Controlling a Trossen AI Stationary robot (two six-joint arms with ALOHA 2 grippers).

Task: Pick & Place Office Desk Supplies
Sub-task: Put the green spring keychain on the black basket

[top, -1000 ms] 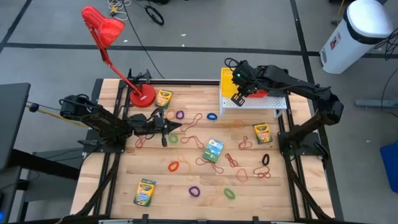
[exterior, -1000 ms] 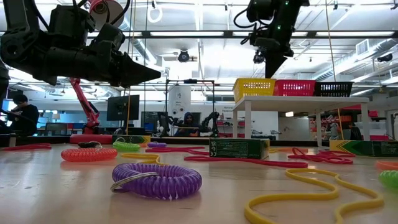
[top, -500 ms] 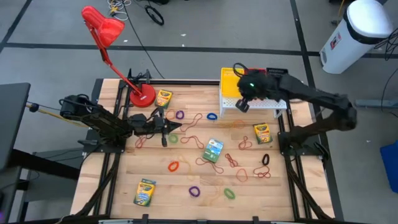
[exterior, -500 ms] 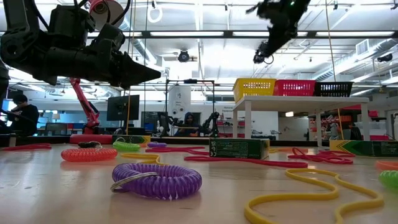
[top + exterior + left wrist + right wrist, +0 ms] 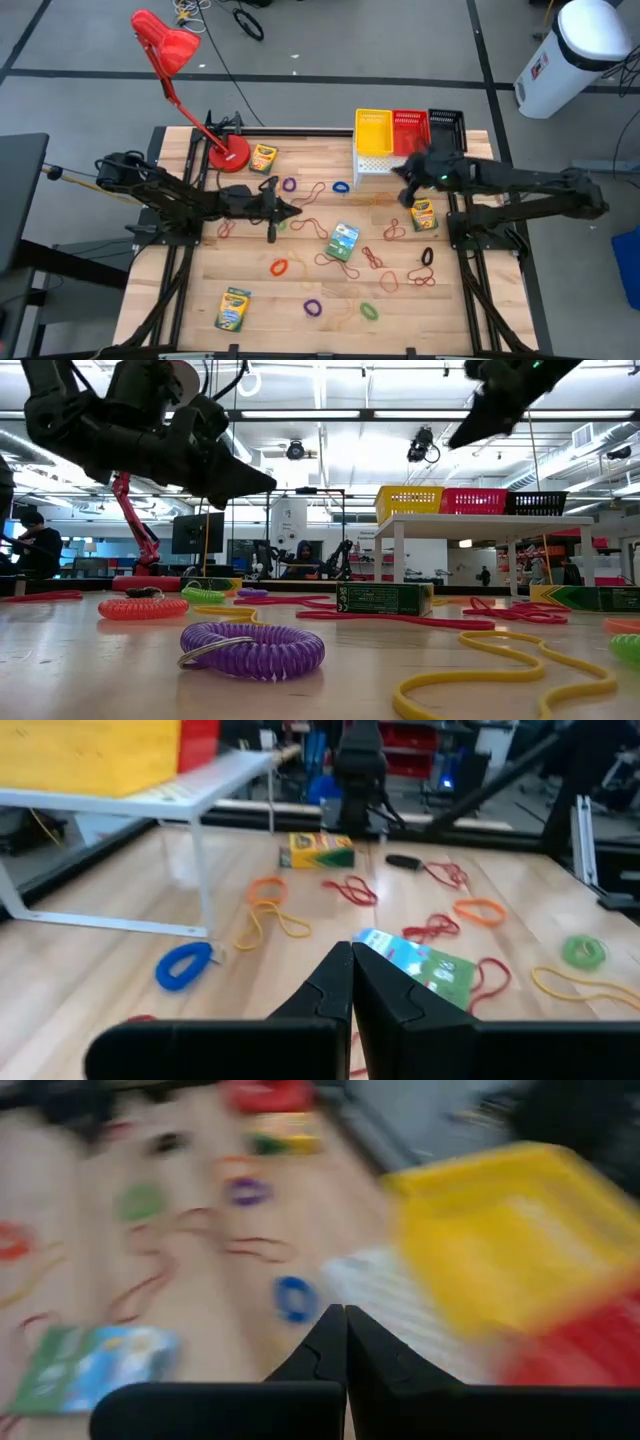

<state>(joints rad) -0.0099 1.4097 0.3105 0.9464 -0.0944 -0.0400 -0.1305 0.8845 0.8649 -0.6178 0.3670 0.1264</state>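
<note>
Mid-table lies a green-blue crayon box [image 5: 343,240]; both claws [image 5: 290,210] [image 5: 400,172] closed, empty.

crayon boxes [image 5: 343,241]: flat, scattered | bands [image 5: 279,267]: loose | baskets [image 5: 373,132]: seemingly empty, on stand

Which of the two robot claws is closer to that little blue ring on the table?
The left gripper is slightly nearer, hanging lower, to the left of the blue ring near the white shelf. The right gripper is farther, higher up in front of the baskets.
</note>
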